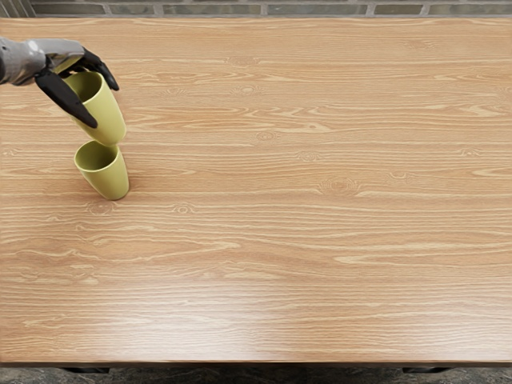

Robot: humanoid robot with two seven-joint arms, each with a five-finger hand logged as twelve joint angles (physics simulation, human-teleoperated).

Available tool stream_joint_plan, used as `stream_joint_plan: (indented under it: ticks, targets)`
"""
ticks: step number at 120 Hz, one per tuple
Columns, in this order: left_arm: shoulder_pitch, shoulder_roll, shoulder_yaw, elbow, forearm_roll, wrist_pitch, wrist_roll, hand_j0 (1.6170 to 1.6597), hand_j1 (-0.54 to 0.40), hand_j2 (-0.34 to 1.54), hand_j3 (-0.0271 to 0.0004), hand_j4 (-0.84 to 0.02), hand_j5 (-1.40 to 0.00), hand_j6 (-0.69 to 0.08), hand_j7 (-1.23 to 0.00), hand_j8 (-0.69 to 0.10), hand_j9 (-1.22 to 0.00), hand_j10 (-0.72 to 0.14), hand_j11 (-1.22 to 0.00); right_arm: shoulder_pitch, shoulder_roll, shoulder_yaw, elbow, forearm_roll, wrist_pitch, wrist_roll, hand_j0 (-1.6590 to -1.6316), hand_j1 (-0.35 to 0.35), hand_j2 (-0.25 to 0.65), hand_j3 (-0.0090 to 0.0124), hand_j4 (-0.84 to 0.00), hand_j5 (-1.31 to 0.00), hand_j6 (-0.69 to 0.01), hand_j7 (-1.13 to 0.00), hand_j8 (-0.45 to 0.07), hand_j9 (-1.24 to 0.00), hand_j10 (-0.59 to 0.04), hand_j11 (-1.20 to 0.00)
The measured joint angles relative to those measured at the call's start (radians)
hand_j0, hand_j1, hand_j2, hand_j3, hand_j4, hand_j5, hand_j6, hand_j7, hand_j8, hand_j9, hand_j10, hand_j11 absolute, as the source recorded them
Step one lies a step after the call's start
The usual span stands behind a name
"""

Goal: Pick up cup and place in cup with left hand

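Yellow-green cup (107,117) is in the left hand (61,54), at the left side of the view, raised off the wooden table (320,208); its mouth faces up, and its body runs down and to the right in the picture, close to the line of the cup below. The black fingers (67,99) are clamped on it around the upper part, one along the near side of the wall, others over the far side of the rim; the grey wrist (22,62) comes in from the left edge.

Lower cup (111,178), of the same colour and tapered shape, stands upright on the table, mouth open and up; the held cup's base appears just over its far rim, toward the right, and outside the opening rather than in it; from this one slanted view I cannot fairly say whether the two touch. Behind the table runs a grey brick wall (320,10).
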Motion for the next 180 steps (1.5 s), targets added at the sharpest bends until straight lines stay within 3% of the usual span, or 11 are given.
stream_joint_plan:
  ticks: [83,119,132,146,147,171,180]
  targets:
    - [0.04,0.022,0.002,-0.011,-0.007,-0.003,0.0,1.6536,-0.179,0.1,0.0,-0.591,-0.71,-0.24,-0.77,-0.108,-0.81,-0.209,-0.75,0.001,0.0,0.001,0.0,0.0,0.001,0.0,-1.6581,-0.349,0.0,0.0,0.0,0.0,0.0,0.0,0.0,0.0,0.0,0.0]
    - [0.049,0.04,0.001,-0.011,-0.007,-0.006,0.0,1.6543,-0.195,0.14,0.0,-0.568,-0.74,-0.223,-0.78,-0.089,-0.82,-0.195,-0.76,0.001,0.0,0.001,0.0,0.0,0.001,0.0,-1.6581,-0.349,0.0,0.0,0.0,0.0,0.0,0.0,0.0,0.0,0.0,0.0]
    - [0.053,0.048,0.001,-0.015,-0.009,-0.008,0.0,1.6514,-0.177,0.09,0.0,-0.547,-0.76,-0.21,-0.8,-0.077,-0.83,-0.185,-0.77,0.001,0.0,0.001,0.0,0.0,0.001,0.0,-1.6581,-0.349,0.0,0.0,0.0,0.0,0.0,0.0,0.0,0.0,0.0,0.0]
    - [0.064,0.047,0.001,-0.02,-0.008,-0.009,0.0,1.6516,-0.202,0.12,0.0,-0.554,-0.78,-0.201,-0.8,-0.073,-0.83,-0.181,-0.77,0.001,0.0,0.001,0.0,0.0,0.001,0.0,-1.6581,-0.349,0.0,0.0,0.0,0.0,0.0,0.0,0.0,0.0,0.0,0.0]
    - [0.065,0.048,0.001,-0.02,-0.009,-0.01,0.0,1.65,-0.179,0.08,0.0,-0.548,-0.78,-0.204,-0.81,-0.07,-0.84,-0.176,-0.78,0.001,0.0,0.001,0.0,0.0,0.001,0.0,-1.6581,-0.349,0.0,0.0,0.0,0.0,0.0,0.0,0.0,0.0,0.0,0.0]
    - [0.065,0.048,0.001,-0.024,-0.009,-0.009,0.0,1.6517,-0.196,0.11,0.0,-0.548,-0.78,-0.202,-0.81,-0.072,-0.84,-0.184,-0.77,0.004,0.0,0.001,0.0,0.0,0.001,0.0,-1.6581,-0.349,0.0,0.0,0.0,0.0,0.0,0.0,0.0,0.0,0.0,0.0]
    - [0.07,0.047,0.001,-0.024,-0.009,-0.01,0.0,1.6506,-0.197,0.09,0.0,-0.522,-0.79,-0.19,-0.82,-0.062,-0.84,-0.168,-0.78,0.004,0.0,0.001,0.0,0.0,0.001,0.0,-1.6581,-0.349,0.0,0.0,0.0,0.0,0.0,0.0,0.0,0.0,0.0,0.0]
